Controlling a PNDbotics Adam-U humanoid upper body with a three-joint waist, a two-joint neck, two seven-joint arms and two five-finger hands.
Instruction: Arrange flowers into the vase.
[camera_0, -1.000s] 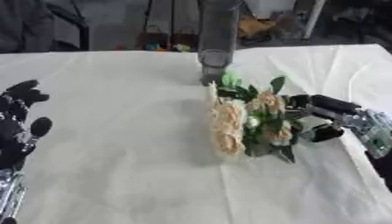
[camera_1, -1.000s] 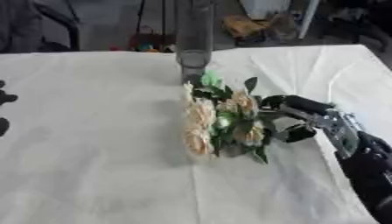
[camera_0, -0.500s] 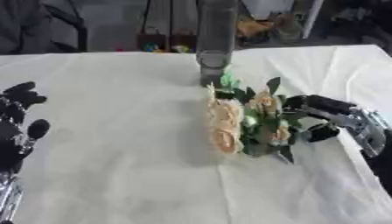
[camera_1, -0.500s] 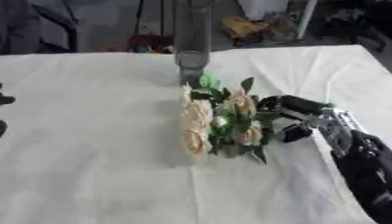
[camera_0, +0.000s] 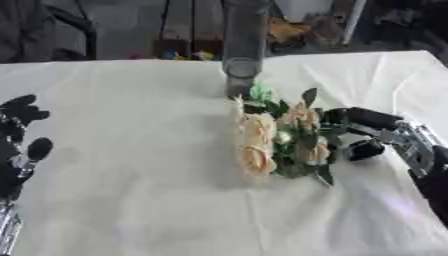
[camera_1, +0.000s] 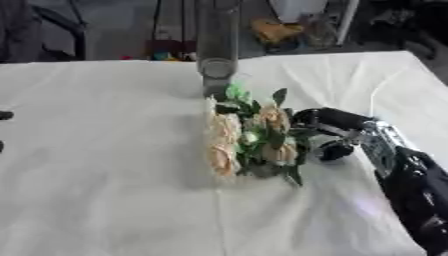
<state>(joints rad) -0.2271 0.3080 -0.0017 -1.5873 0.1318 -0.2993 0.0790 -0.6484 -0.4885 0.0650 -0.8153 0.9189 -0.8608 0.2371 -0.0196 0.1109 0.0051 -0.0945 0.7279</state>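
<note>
The right hand is reaching in from the right side of the scene, its dark fingers and thumb curling toward the right edge of the bunch of flowers; the fingertips are touching or sitting just beside the green leaves, but whether they are actually closing on the stems is hard to tell, since the foliage is hiding that spot. The arm behind it is running back toward the near right corner. The flowers are lying flat on the tabletop, a cluster of cream and pale peach blooms mixed with dark green leaves, stretching from left to right roughly in the middle of the scene. The far side of the bunch is lying just beside the base of the vase, a tall grey cylinder standing upright on the far middle part of the tabletop, with no flowers inside it. A white cloth with soft creases is covering the tabletop. Well apart from all this, the left hand is resting at the left edge of the left eye view, fingers pointing right and relaxed, holding nothing; in the right eye view only a sliver of it is showing at the left border.
</note>
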